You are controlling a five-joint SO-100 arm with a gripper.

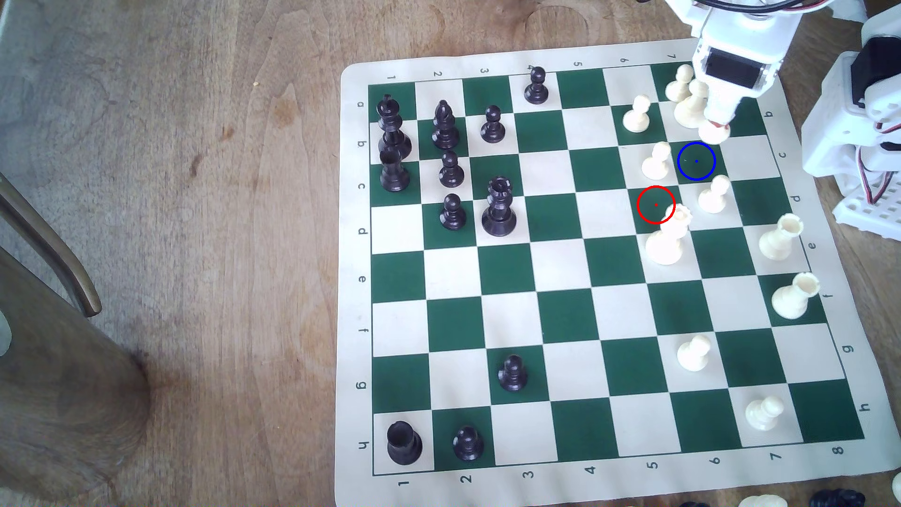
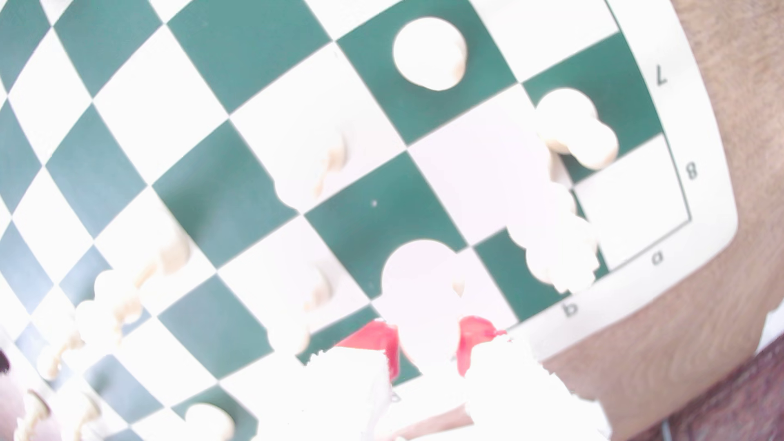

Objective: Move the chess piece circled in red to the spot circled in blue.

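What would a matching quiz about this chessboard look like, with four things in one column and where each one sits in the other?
Things:
1. the chess piece
2. the spot
3. black rook
4. crowned cream piece

Places:
A. the board corner marked h and 1
B. between the red tips of the gripper
C. its top overlaps the red ring
D. bare green square inside the blue ring

Pairs: 1-B, 2-D, 3-A, 4-C

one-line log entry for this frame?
phase: carry | hand: shut on chess piece | red-ringed square: empty | spot: empty, piece not yet placed
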